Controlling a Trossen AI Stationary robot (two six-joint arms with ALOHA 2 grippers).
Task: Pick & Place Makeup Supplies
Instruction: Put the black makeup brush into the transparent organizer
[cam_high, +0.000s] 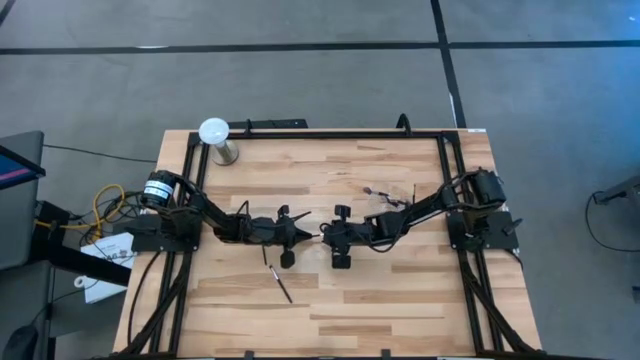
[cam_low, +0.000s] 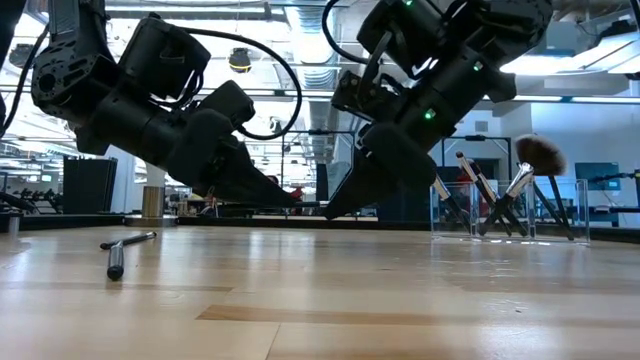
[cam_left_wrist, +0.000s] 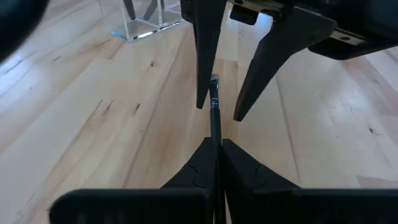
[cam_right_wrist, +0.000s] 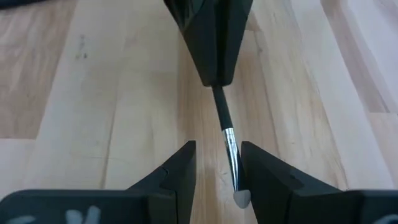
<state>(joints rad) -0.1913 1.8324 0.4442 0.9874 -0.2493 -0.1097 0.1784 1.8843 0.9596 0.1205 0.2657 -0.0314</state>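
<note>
1. High view: the left gripper and the right gripper meet tip to tip near the middle of the light wooden desk. Two more thin dark-handled makeup brushes lie nearly end to end on the boards just toward the front edge from the left gripper. Open board runs to the front edge and both front corners. A white globe on a metal base stands at the back-left corner.
2. Low view: the clear plastic brush holder stands on the desk with upright brushes, one with a wide reddish-brown fan head; the high view shows this beside the right arm.
3. Left wrist view: the left fingers are clamped on a thin dark stick-handled makeup brush; its far end reaches between the right gripper's spread fingers.
4. Right wrist view: the brush's silvery ferrule and small pale tip show, lying between the right gripper's parted fingers, untouched, above bare board
</note>
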